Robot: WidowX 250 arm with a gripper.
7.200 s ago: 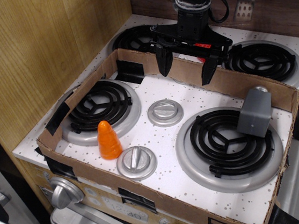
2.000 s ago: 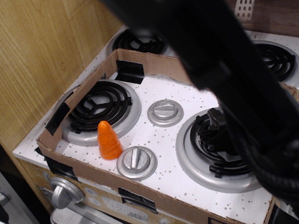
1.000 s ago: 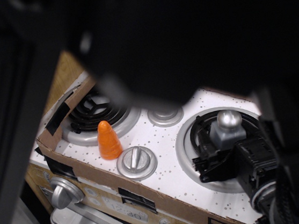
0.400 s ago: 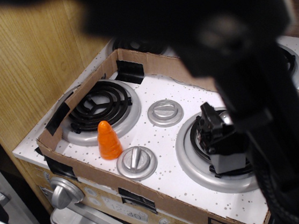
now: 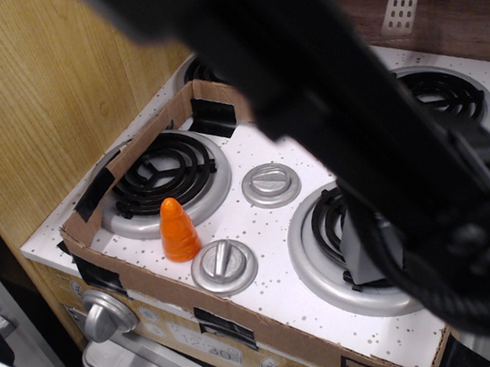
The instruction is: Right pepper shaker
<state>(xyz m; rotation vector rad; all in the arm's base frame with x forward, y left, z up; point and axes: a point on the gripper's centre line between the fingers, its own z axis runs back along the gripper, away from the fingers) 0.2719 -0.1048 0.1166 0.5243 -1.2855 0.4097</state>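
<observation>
Arm (image 5: 334, 111), black and blurred, fills much of our view, running from the top edge at about 11 o'clock down to the lower right corner at about 4 o'clock. It is close to the camera and hides a wide band of the stove behind it.

We see the pepper shaker (image 5: 359, 255) as a grey block on the right front burner (image 5: 324, 258), at about 4 o'clock from the centre of the picture. Only its left part shows; its top and its right side are behind the arm. It looks upright, but we cannot be sure.

We cannot find the gripper in this view: the arm covers the spot just beside the shaker, so we cannot tell whether the fingers are spread or closed, or whether they touch the shaker.

An orange cone (image 5: 178, 230) stands upright at about 8 o'clock, at the front edge of the left front burner (image 5: 166, 176). Just to its right is a round silver knob (image 5: 223, 266), and a second knob (image 5: 271, 183) sits near the centre. A low cardboard wall (image 5: 147, 137) with black tape surrounds the white speckled stove top (image 5: 272, 225). A wooden panel (image 5: 50, 108) stands at 9 o'clock.
</observation>
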